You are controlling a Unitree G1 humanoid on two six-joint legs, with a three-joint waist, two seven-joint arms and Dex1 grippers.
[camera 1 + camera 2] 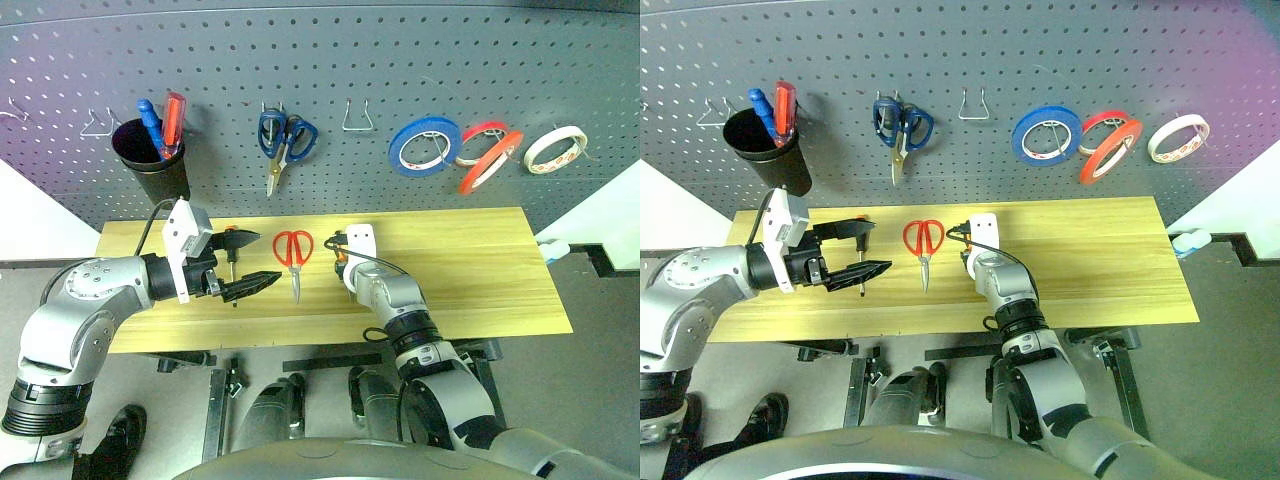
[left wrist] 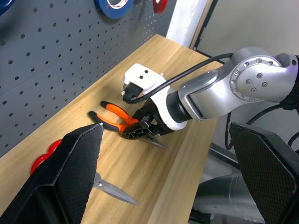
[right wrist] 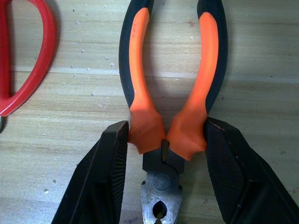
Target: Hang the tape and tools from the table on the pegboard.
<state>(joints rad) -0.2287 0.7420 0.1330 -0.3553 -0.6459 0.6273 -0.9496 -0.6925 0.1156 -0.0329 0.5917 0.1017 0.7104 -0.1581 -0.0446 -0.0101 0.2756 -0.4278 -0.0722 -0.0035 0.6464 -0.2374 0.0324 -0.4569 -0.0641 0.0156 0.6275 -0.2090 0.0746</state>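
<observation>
The pliers point(image 3: 140, 70), orange-and-black handled, lie flat on the light wood table point(image 1: 470, 270). My right gripper point(image 3: 166, 135) is shut on them, its fingers pressed on both handles just above the pivot. The red-handled scissors point(image 1: 293, 250) lie just left of them on the table. Further left lies the slim screwdriver point(image 1: 232, 262), partly hidden under my left gripper point(image 1: 268, 256), which hovers open above it, holding nothing. A thin all-red tape ring point(image 1: 490, 160) hangs on the dark grey pegboard point(image 1: 400, 60) at the right.
On the pegboard hang a black cup point(image 1: 150, 150) with blue and red screwdrivers, blue-handled scissors point(image 1: 285, 140), a bare wire hook point(image 1: 357, 118), a blue roll point(image 1: 424, 146), a red roll with white core point(image 1: 483, 132) and a white roll point(image 1: 555, 148).
</observation>
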